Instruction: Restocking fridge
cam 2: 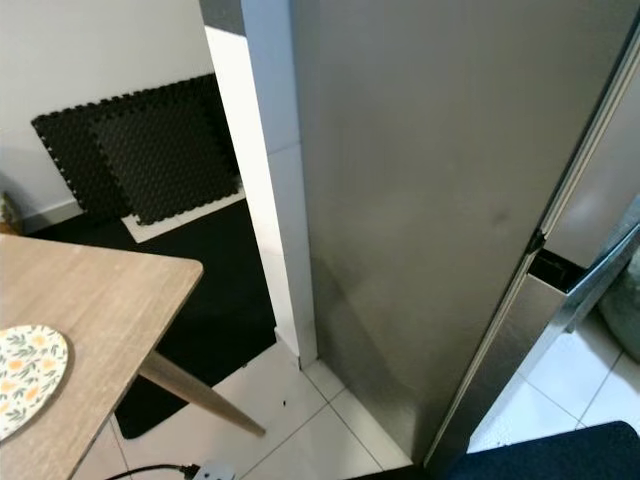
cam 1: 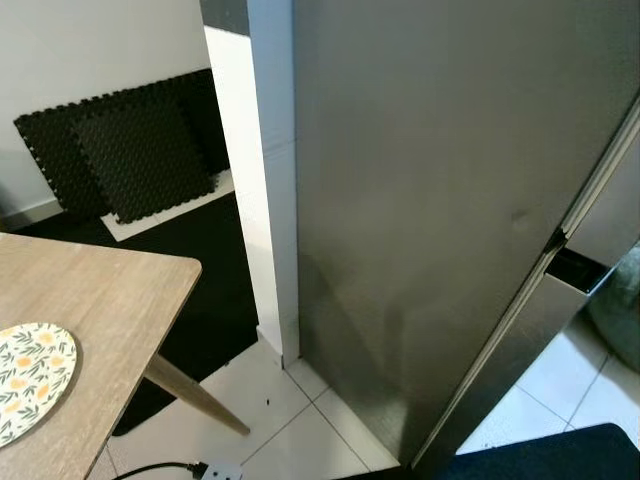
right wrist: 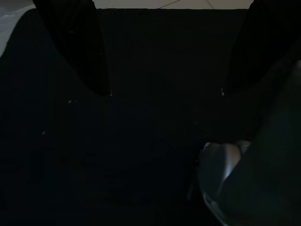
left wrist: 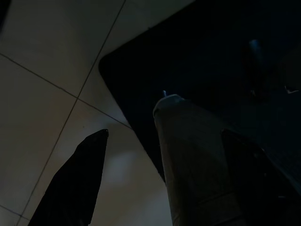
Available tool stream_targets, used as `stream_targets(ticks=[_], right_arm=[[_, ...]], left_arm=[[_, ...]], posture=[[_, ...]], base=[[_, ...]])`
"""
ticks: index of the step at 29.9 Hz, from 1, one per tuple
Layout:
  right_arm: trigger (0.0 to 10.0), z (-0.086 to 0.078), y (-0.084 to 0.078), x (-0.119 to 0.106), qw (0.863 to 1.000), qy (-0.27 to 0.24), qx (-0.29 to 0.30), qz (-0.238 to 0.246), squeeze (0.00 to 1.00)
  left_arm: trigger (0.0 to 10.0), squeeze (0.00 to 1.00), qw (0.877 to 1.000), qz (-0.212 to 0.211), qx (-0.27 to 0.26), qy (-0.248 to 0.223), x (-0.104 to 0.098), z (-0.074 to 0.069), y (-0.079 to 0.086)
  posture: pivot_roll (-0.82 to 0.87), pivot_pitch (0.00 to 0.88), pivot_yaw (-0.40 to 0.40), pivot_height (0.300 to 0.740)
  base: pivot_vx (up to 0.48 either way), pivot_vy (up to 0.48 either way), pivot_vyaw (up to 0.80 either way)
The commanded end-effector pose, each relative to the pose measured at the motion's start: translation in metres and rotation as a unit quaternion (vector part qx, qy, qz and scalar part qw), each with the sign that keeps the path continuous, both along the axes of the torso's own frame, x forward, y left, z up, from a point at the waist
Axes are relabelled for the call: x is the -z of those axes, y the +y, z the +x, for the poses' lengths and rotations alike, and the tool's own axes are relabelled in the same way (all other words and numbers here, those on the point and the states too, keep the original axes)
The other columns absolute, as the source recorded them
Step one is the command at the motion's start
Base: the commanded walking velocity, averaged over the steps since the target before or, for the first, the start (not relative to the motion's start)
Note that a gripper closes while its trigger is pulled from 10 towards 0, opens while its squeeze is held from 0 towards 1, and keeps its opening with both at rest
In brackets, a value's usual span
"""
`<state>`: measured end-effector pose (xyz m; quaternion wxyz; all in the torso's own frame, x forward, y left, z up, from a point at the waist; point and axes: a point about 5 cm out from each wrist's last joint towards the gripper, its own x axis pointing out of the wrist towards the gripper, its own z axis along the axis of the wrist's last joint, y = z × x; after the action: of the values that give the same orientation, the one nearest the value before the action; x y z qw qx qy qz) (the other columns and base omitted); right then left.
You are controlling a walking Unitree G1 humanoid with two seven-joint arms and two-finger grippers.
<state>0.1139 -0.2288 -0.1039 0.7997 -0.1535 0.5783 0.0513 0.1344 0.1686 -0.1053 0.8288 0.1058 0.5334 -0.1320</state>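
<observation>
Left wrist view | left hand [left wrist: 162,136] open and empty above tiled floor [left wrist: 47,70] | right hand [right wrist: 164,89] spread, over dark mat [right wrist: 141,141]

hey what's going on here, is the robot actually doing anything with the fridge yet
Not yet. The robot stands beside the stainless fridge, looking down its closed side, next to a white pillar. On its left is a wooden table with a floral mat, and black foam mats lean against the far wall. The left gripper hangs low over the tiled floor with its jaws apart and empty. The right gripper hangs with its jaws apart over a dark mat.
</observation>
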Motion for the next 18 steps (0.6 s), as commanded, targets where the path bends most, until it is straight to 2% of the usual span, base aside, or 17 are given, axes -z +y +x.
stream_targets(ticks=[1, 18], right_arm=[[10.0, -0.0042, 0.0016, 0.0016, 1.0, 0.008, 0.003, 0.004, 0.0], [10.0, -0.0035, 0.0018, 0.0014, 1.0, 0.007, 0.003, 0.005, 0.0]], left_arm=[[10.0, 0.0, 0.999, 0.003, 0.006, 0.042, 0.0067, -0.0206, 0.0009], [10.0, 0.0, 0.999, 0.002, 0.011, 0.041, 0.0066, -0.0198, -0.0008]], posture=[[-0.03, 0.064, 0.008, 0.74], [-0.03, 0.064, 0.008, 0.74]], base=[[0.307, 0.0, 0.0], [0.328, 0.0, 0.0]])
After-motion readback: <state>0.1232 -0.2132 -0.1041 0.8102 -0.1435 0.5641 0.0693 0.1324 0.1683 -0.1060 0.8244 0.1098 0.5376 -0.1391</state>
